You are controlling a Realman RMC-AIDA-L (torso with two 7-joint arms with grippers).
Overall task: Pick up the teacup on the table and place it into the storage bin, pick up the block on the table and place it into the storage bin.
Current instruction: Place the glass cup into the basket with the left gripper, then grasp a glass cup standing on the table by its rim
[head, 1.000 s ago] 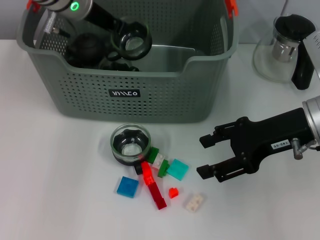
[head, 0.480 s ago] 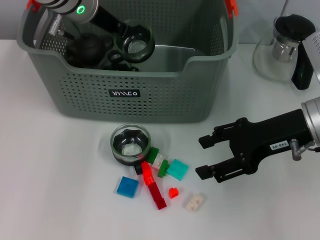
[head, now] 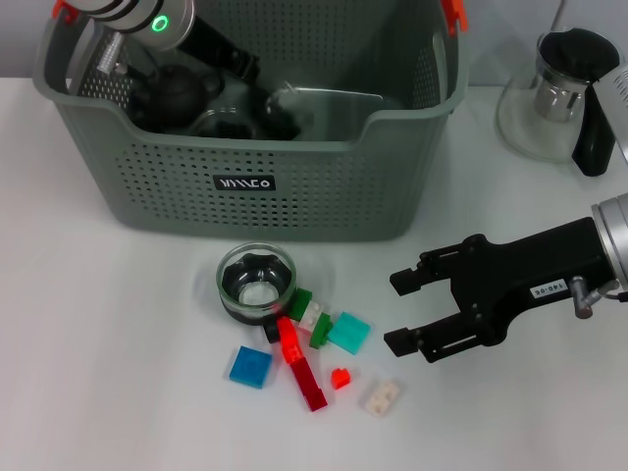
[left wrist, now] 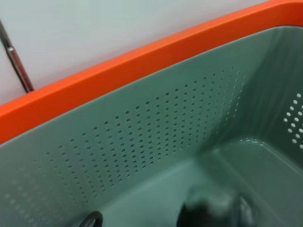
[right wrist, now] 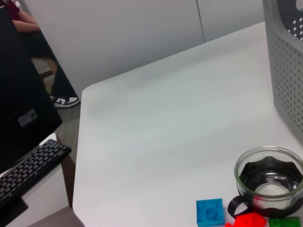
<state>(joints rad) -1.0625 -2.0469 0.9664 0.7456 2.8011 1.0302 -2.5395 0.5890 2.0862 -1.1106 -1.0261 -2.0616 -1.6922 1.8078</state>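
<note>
The grey-green storage bin [head: 294, 186] stands at the back left. My left gripper [head: 267, 100] reaches down inside it, where a blurred glass and black shape, probably a teacup, lies low behind the front wall. In the left wrist view I see the bin's perforated wall [left wrist: 165, 132] and a dark blur [left wrist: 213, 210] on its floor. A glass teacup [head: 256, 282] with a black holder stands on the table in front of the bin. Beside it lie loose blocks: blue [head: 250, 366], red [head: 302, 368], teal [head: 348, 332], white [head: 380, 395]. My right gripper [head: 392, 310] hovers open to the right of the blocks, holding nothing.
A dark teapot-like object [head: 177, 93] sits in the bin's left part. A glass pot [head: 564, 93] with a black handle stands at the back right. The right wrist view shows the teacup [right wrist: 270, 182], the blue block [right wrist: 210, 211], the table's edge and a keyboard [right wrist: 28, 170] beyond.
My left gripper has begun to open in the bin, letting the glass teacup fall from rim height to below the front wall. My right gripper has hardly moved.
</note>
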